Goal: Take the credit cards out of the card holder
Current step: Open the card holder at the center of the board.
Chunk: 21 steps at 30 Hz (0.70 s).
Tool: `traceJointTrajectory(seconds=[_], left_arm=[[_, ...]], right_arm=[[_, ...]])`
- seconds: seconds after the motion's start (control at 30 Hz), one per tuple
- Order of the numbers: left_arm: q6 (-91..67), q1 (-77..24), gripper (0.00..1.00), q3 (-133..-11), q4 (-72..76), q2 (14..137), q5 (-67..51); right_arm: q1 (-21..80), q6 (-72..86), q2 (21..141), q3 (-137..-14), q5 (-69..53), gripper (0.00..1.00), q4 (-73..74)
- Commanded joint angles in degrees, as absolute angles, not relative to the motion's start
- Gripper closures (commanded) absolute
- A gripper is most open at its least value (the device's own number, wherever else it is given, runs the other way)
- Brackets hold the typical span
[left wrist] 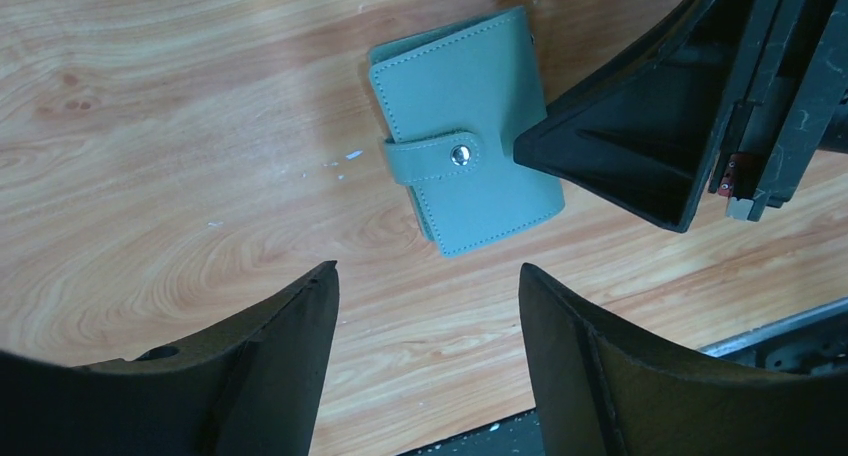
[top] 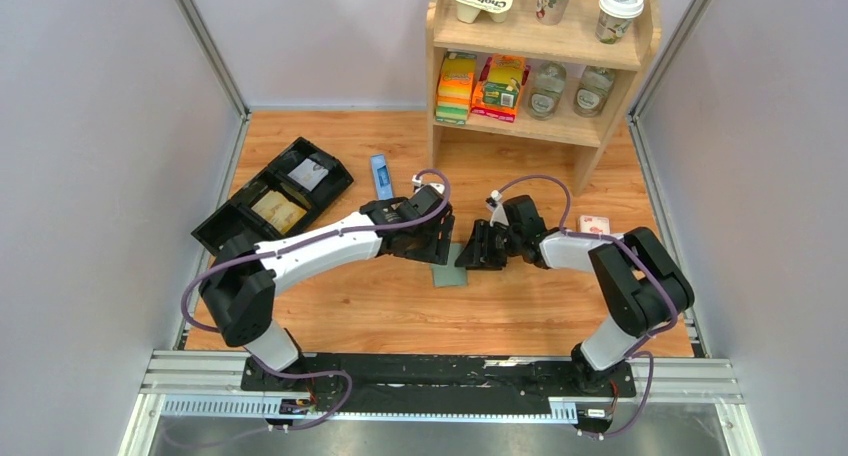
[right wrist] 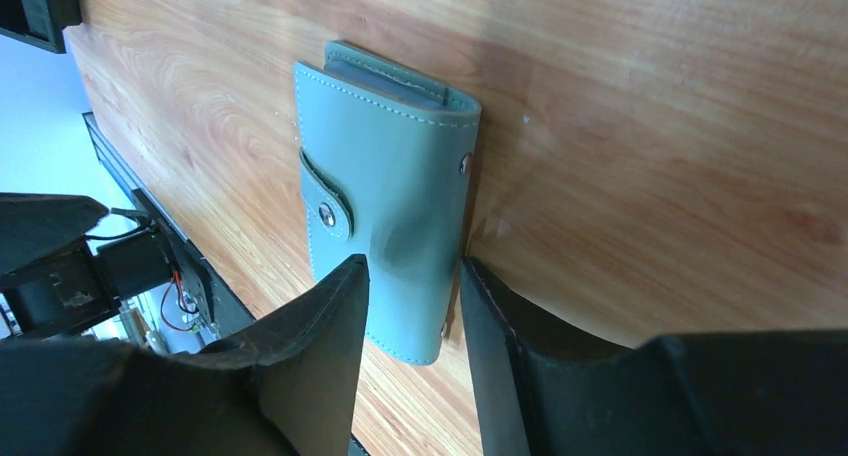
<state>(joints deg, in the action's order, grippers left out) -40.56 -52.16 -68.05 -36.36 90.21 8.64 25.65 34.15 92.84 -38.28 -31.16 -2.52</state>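
The card holder (top: 448, 273) (left wrist: 465, 126) (right wrist: 385, 176) lies flat on the wooden table. It is a sage green wallet, folded shut with its strap snapped. My right gripper (top: 472, 251) (right wrist: 410, 264) comes in low from the right and has narrowed onto its spine end. One finger (right wrist: 320, 326) presses on the top face and the other (right wrist: 500, 326) sits against the spine edge. My left gripper (top: 428, 238) (left wrist: 428, 268) hovers open over bare table just beside the wallet, with nothing between its fingers. The credit cards are hidden inside.
A black compartmented tray (top: 225, 226) sits at the left. A narrow blue box (top: 380, 176) lies behind the left gripper. A wooden shelf (top: 590, 51) with cups and packets stands at the back. A small red-and-white pack (top: 595, 223) lies by the right arm.
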Motion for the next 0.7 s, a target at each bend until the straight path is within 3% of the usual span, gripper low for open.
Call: traceJointTrajectory(seconds=[0.0,0.17,0.37,0.67], left_arm=[[-38.41,-53.96,0.27,-72.5,-39.55,93.42,11.69],[-37.79,-55.11,0.28,-75.23,-40.96,97.2,12.92],[-37.53,-56.6,0.28,-78.39,-42.45,102.3,14.85],[-38.41,-58.09,0.33,-83.84,-45.44,109.15,19.15]], right_arm=[[24.96,34.19,95.62,-39.11,-31.2,0.55,-6.06],[24.87,35.24,97.56,-38.5,-32.08,0.62,-8.08],[24.7,36.73,98.96,-36.92,-33.31,0.99,-11.16],[24.7,38.67,99.4,-35.6,-34.1,1.0,-13.53]])
